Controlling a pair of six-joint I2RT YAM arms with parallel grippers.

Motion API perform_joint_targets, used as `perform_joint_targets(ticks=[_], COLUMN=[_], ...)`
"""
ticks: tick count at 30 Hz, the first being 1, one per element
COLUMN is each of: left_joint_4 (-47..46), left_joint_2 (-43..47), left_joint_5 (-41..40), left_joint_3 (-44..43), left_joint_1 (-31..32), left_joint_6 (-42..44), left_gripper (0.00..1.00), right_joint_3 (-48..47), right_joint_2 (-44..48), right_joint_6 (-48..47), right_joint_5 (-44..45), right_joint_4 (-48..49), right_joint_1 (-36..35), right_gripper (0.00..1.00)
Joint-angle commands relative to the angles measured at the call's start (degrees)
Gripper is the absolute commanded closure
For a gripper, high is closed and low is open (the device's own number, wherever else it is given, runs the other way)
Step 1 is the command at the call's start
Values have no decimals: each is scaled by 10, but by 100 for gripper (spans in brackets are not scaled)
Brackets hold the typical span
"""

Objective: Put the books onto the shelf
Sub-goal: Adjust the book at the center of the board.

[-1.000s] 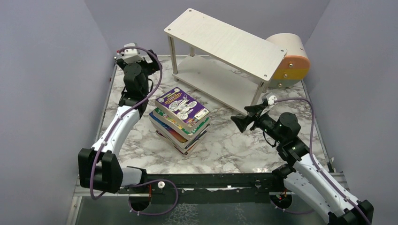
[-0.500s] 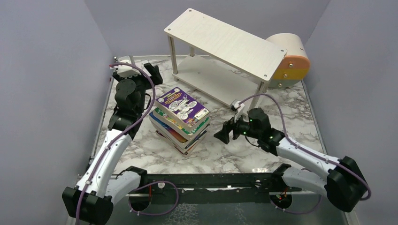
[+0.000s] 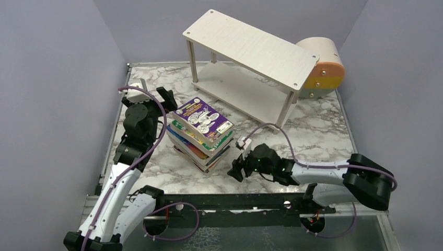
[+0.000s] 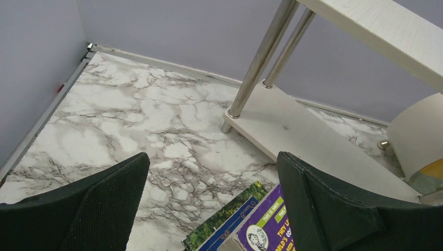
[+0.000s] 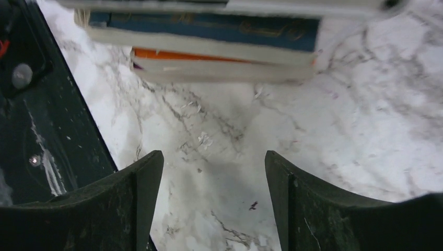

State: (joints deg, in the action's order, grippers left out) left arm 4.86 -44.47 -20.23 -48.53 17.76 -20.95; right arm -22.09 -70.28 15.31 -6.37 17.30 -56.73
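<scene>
The books (image 3: 201,133) lie in one skewed stack at the middle of the marble table, a purple cartoon cover (image 3: 203,117) on top. The shelf (image 3: 251,49) stands behind them with both boards bare. My left gripper (image 3: 166,99) hovers open just left of the stack's far corner. In the left wrist view its jaws (image 4: 213,157) frame bare marble, with the purple book (image 4: 266,230) and a green one (image 4: 224,222) below them. My right gripper (image 3: 236,170) sits low on the table, front right of the stack. It is open (image 5: 213,157), facing the books' edges (image 5: 209,26) with nothing between the fingers.
A round beige-and-orange box (image 3: 321,68) lies behind the shelf's right end and shows also in the left wrist view (image 4: 418,141). Purple walls close in three sides. A black rail (image 3: 235,201) runs along the near edge, close to my right gripper's left finger (image 5: 104,204).
My right arm swung down and left from the shelf's front leg to table level beside the stack, its jaws narrowing somewhat. My left arm drew back toward the stack's left side.
</scene>
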Motion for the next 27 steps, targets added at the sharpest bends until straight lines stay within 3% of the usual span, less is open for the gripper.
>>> perform_joint_targets(ticks=[1,7,17,27], left_joint_4=[20,31,30,19], left_joint_2=[13,25,22,5], left_joint_5=[-28,-35,-37,-56], left_joint_3=[-3,0,4,30], left_joint_1=[3,3,3,3], left_joint_6=[0,0,1,-22], left_gripper=[14,14,14,14], right_joint_3=[23,43,-4,-19], right_joint_2=[-62,-140,-308,-393], right_joint_6=[24,52,20,34], right_joint_5=[117,201,271,286], right_joint_4=[128,251,428,500], right_joint_1=[-64,-112,-165,-181], right_gripper=[32,40,68,71])
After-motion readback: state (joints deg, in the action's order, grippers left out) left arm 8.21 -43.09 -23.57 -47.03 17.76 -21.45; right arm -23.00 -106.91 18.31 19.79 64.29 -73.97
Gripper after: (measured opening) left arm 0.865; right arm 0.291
